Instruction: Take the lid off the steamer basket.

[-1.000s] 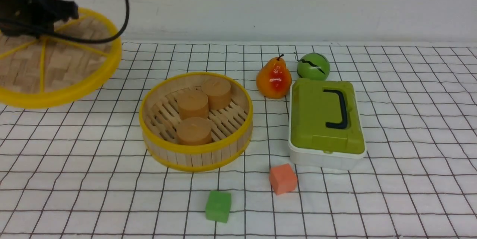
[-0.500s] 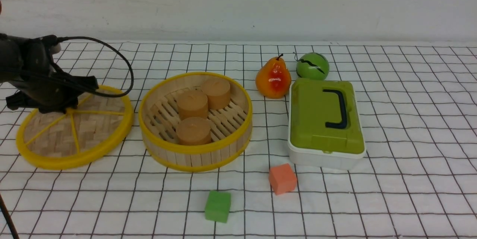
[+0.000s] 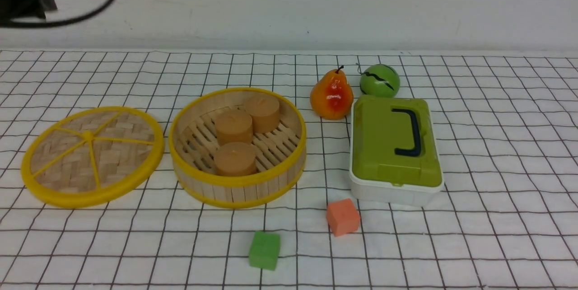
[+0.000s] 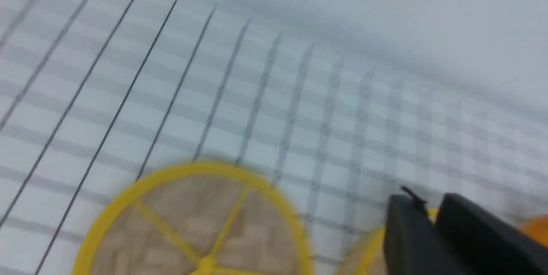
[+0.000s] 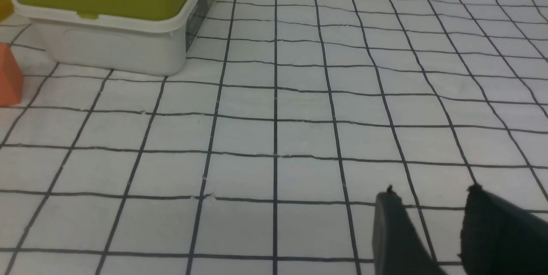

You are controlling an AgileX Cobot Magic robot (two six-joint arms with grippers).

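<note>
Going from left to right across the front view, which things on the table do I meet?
lid, steamer basket, pear, white box with green lid

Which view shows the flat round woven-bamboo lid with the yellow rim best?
Front view: the woven-bamboo lid lies whole and sharp beside the slatted steamer basket. Left wrist view shows it blurred and cropped; right wrist view misses it.

Right gripper point(image 5: 430, 195) above a white cloth with black grid lines point(image 5: 274, 133)
Its black jaws stand apart, well away from the white rectangular plastic box with a green lid point(image 5: 107, 46); a small orange block point(image 5: 7, 80) sits just beside that box.
</note>
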